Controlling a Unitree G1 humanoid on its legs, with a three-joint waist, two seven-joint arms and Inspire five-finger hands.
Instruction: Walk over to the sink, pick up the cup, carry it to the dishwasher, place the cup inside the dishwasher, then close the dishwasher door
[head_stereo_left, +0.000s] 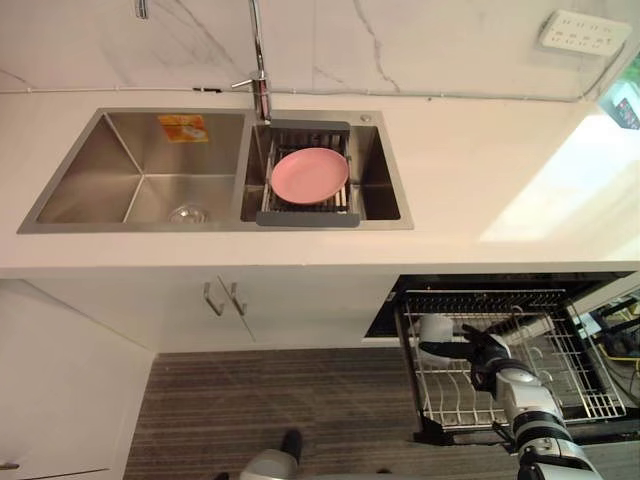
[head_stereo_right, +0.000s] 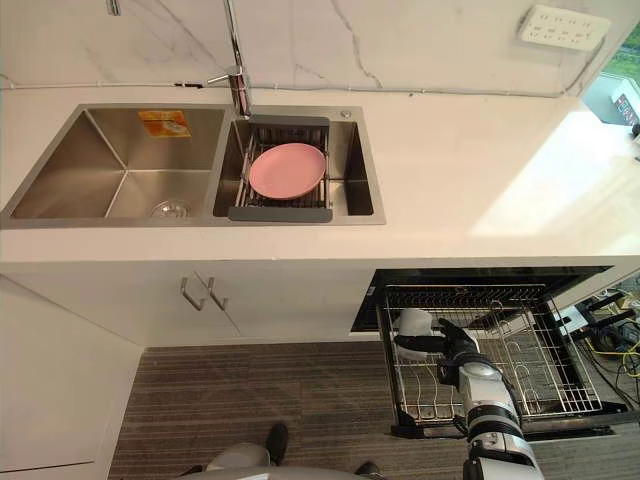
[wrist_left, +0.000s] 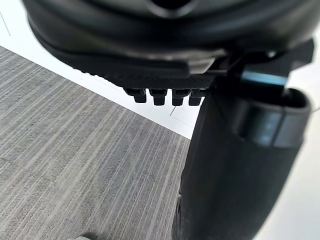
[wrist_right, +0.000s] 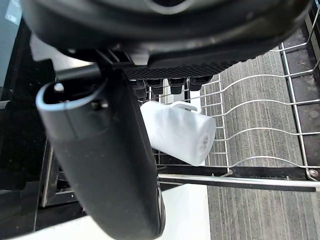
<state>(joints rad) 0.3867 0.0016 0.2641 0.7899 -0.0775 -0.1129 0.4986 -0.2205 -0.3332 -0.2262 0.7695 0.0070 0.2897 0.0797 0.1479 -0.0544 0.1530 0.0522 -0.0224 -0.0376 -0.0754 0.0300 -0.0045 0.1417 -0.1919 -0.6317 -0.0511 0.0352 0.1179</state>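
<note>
Cup (head_stereo_left: 435, 328) under right hand (head_stereo_left: 486, 360), on rack (head_stereo_left: 572, 372)

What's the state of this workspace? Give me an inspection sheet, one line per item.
Surface: white countertop with an inset double sink.
Job's things: white cup on its side at the pulled-out dishwasher rack.
Clutter: pink plate on a drain rack in the right bowl; yellow sticker in the left.
Robot hands: right robot hand at the cup, grip open; left robot hand relaxed, above the floor.
Cables: loose cables right of the rack.
Surroundings: faucet, wall power strip.
</note>
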